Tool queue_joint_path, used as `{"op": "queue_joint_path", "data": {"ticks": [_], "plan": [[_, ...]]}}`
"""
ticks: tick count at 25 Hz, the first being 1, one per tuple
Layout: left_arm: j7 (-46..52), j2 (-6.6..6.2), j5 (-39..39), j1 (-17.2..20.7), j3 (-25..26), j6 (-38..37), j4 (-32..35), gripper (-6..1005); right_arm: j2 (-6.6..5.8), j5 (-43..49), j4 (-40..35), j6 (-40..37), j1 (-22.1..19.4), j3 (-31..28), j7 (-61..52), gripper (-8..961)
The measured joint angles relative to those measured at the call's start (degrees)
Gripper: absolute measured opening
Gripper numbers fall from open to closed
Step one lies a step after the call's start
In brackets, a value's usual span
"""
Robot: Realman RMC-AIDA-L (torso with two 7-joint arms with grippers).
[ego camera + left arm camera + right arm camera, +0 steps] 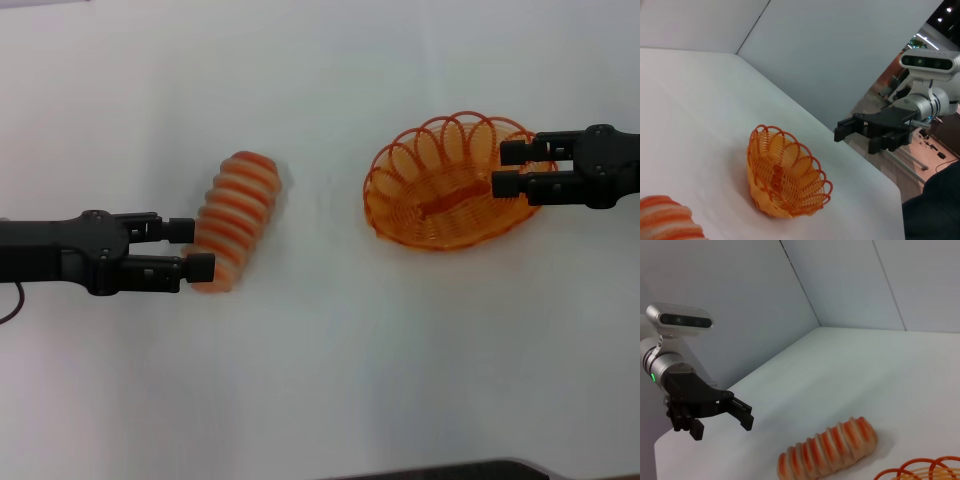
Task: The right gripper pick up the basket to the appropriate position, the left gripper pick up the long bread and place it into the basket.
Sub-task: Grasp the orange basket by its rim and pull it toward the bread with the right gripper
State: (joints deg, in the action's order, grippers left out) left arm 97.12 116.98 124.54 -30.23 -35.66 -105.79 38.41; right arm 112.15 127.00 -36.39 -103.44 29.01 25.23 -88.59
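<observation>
The long bread (238, 215), cream with orange stripes, lies on the white table left of centre. It also shows in the right wrist view (827, 447) and at the edge of the left wrist view (667, 220). My left gripper (192, 249) is open at the bread's near-left end; in the right wrist view it (721, 426) hangs above the table, apart from the bread. The orange wire basket (440, 185) sits upright and empty at the right (785, 175). My right gripper (512, 168) is open over the basket's right rim; in the left wrist view it (856, 138) is raised, not touching it.
The white table (330, 360) runs on all around both objects. A dark edge (450, 470) shows at the table's near side. The table's far edge and a grey wall (815, 60) lie beyond the basket.
</observation>
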Motion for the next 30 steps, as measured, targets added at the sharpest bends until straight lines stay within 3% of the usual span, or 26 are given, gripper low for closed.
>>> {"op": "queue_joint_path", "data": {"ticks": [15,19,25,30], "plan": [[0.09,0.0,-0.06,-0.09,0.07,-0.03,0.0,860,0.0,-0.07,0.0,0.36,0.21,-0.15,-0.45,668],[0.09,0.0,-0.13,-0.09,0.07,0.01,0.0,860,-0.02,-2.5,-0.06,4.76,0.4,-2.16,-3.55,666],[0.09,0.0,-0.4,-0.1,0.07,0.32,0.0,859,-1.12,-8.64,-1.11,13.74,1.94,-2.27,-13.27,663],[0.0,0.03,-0.54,-0.1,0.18,0.6,0.0,859,-3.06,1.5,-3.69,21.44,6.78,1.83,-24.08,660]]}}
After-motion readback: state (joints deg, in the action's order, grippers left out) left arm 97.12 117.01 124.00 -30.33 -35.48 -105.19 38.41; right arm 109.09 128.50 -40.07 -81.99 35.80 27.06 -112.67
